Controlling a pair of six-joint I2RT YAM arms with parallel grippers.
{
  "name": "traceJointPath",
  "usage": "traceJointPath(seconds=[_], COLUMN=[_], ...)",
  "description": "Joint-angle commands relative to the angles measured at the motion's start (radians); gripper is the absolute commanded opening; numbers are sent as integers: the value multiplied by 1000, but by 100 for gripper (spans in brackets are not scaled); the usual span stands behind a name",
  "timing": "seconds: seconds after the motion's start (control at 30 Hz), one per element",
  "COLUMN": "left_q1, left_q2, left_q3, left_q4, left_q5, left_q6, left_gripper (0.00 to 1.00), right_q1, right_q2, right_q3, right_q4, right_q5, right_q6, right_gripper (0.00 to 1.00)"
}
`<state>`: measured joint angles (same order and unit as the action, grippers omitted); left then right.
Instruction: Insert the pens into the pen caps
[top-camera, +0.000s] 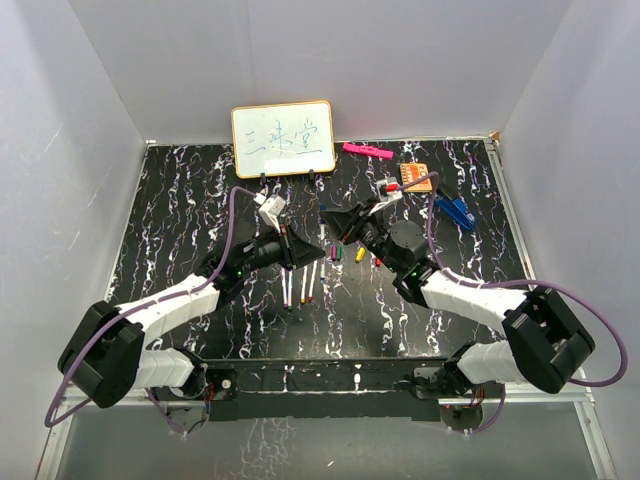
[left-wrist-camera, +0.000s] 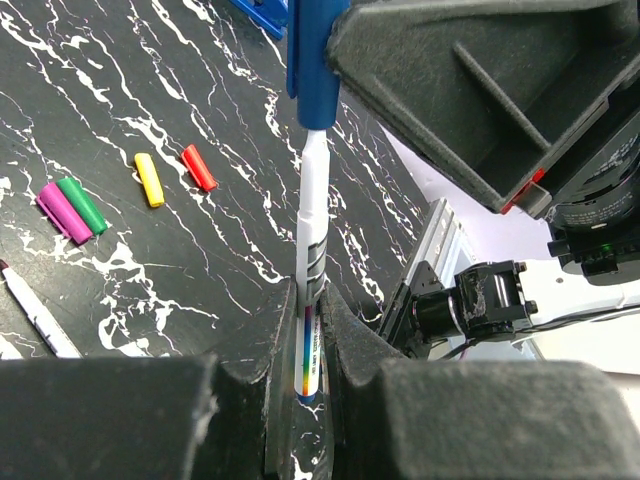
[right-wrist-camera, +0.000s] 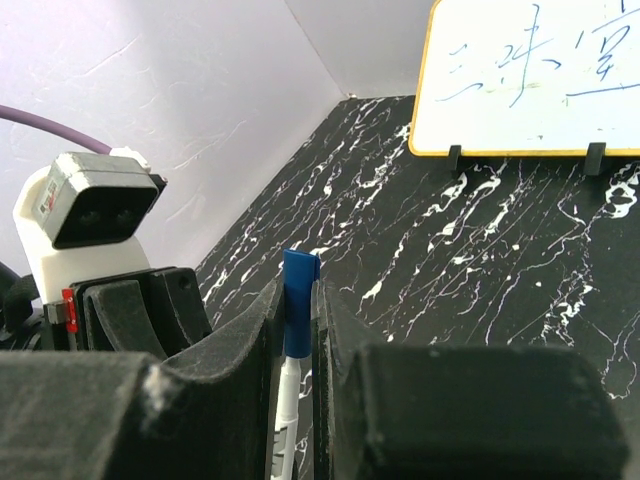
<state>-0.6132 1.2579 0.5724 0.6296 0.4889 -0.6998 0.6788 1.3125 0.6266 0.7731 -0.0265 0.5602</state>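
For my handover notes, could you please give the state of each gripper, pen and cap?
left gripper: shut on held pen.
right gripper: shut on blue cap.
held pen: end inside blue cap.
blue cap: on held pen's end.
purple cap: lying loose.
green cap: lying loose.
yellow cap: lying loose.
red cap: lying loose.
spare pens: lying uncapped.

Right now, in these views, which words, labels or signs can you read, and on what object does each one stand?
"三味堂": handwritten in blue on the whiteboard, as best I can read it.
Dark print on the pen barrel: too blurred to read.
Marks on the orange flat item: too small to read.
Blue pen cap: no text visible.
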Motion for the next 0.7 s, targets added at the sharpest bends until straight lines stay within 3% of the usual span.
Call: traceJointPath(seconds=[0.0, 0.37, 0.67], left_q1=[-7, -7, -7], left_q2=[5, -22, -37], left_q3=[29, 4, -66], left_q4=[50, 90, 294], left_q5=[6, -45, -126], left_q6=[-2, -20, -119], left_gripper=[0, 0, 0], right_q1=[1, 4, 16], right_q2=[-2, 6, 36], right_q3=[-16, -57, -82], right_q4=[72, 97, 126], right_q5=[-12, -43, -84], right_q6=[10, 47, 88], right_gripper=[0, 0, 0])
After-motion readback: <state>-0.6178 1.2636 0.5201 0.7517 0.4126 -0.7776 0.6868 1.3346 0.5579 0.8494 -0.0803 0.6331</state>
